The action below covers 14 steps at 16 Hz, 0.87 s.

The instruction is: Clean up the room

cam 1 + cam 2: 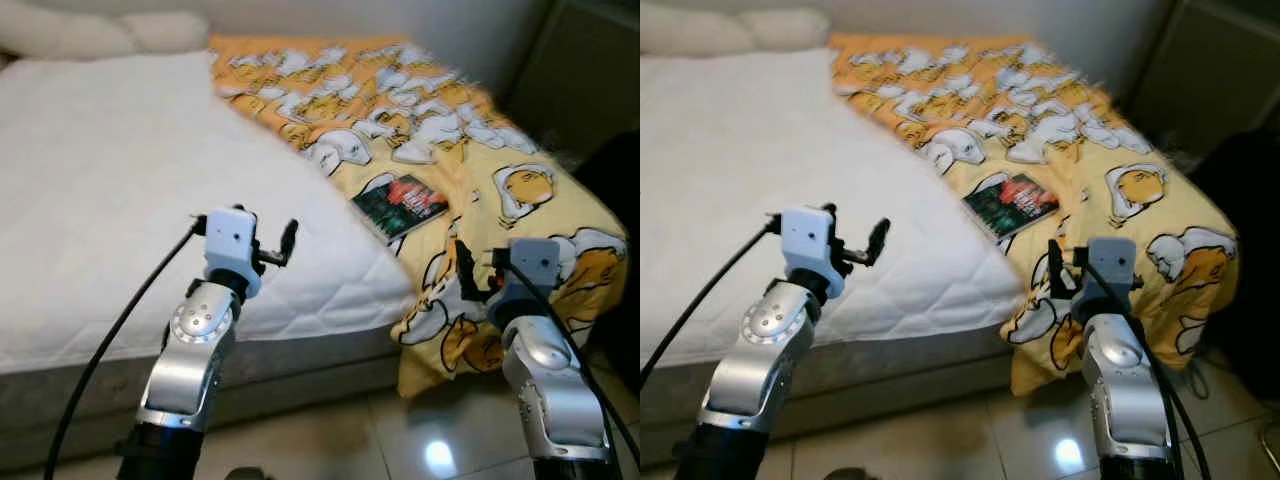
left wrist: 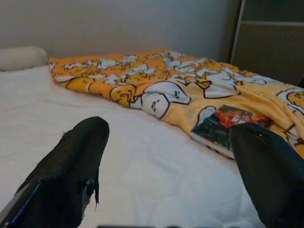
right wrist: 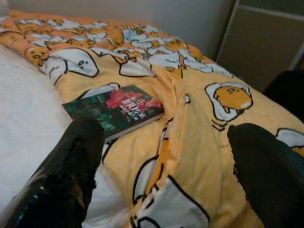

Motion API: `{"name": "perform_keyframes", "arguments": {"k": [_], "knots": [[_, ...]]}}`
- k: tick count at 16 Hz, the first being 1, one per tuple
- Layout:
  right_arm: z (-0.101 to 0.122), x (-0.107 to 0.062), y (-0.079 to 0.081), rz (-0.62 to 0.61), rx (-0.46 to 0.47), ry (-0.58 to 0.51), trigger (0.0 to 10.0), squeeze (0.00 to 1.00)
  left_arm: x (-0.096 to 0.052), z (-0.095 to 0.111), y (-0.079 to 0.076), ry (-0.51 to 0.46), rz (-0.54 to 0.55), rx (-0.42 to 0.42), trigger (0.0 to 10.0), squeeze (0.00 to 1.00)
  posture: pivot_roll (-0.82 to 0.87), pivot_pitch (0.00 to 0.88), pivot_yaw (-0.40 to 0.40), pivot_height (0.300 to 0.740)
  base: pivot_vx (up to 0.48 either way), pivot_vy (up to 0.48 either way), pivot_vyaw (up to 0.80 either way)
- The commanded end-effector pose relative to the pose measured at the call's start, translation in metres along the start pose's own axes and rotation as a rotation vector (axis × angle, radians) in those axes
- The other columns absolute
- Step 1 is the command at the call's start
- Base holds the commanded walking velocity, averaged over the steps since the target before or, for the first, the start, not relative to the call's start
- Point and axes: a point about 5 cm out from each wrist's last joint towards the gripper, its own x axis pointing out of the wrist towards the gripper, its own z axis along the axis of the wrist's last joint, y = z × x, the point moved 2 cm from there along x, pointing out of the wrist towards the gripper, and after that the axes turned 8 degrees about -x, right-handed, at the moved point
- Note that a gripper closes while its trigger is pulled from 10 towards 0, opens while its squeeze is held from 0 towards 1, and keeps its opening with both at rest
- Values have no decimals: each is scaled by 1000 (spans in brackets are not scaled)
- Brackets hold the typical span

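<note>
A book (image 1: 400,205) with a dark green and red cover lies flat on a yellow cartoon-print blanket (image 1: 400,90), near where the blanket meets the bare white mattress (image 1: 120,180). My left gripper (image 1: 278,248) is open and held over the mattress's front edge, left of the book. In the left wrist view the book (image 2: 228,126) lies ahead, close to one finger. My right gripper (image 1: 478,272) is open too, hovering above the blanket's hanging corner just in front of the book (image 3: 114,110). Nothing is between either pair of fingers.
Pale pillows (image 1: 90,32) lie at the head of the bed, far left. A dark cabinet (image 1: 590,80) stands at the back right, with a dark shape (image 1: 620,180) beside the bed. Glossy tile floor (image 1: 380,430) runs below the bed's front edge.
</note>
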Motion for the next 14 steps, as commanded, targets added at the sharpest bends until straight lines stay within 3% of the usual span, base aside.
{"name": "perform_keyframes", "arguments": {"k": [1, 5, 14], "knots": [[3, 1, 2, 10, 5, -4, 10000, 0, -1, -1, 4, 2, 14, 4, 10000, 902, 1, 0, -33, 740, 337, 0, 0], [3, 1, 0, -3, -35, -6, 10000, 0, 0, -1, 3, 0, 14, 7, 10000, 898, 0, 0, -35, 740, 343, 0, 0], [2, 1, 7, 43, 1, 3, 10000, 0, 0, -1, 6, -1, 17, 5, 10000, 902, 0, 0, -35, 740, 351, 0, 0]]}}
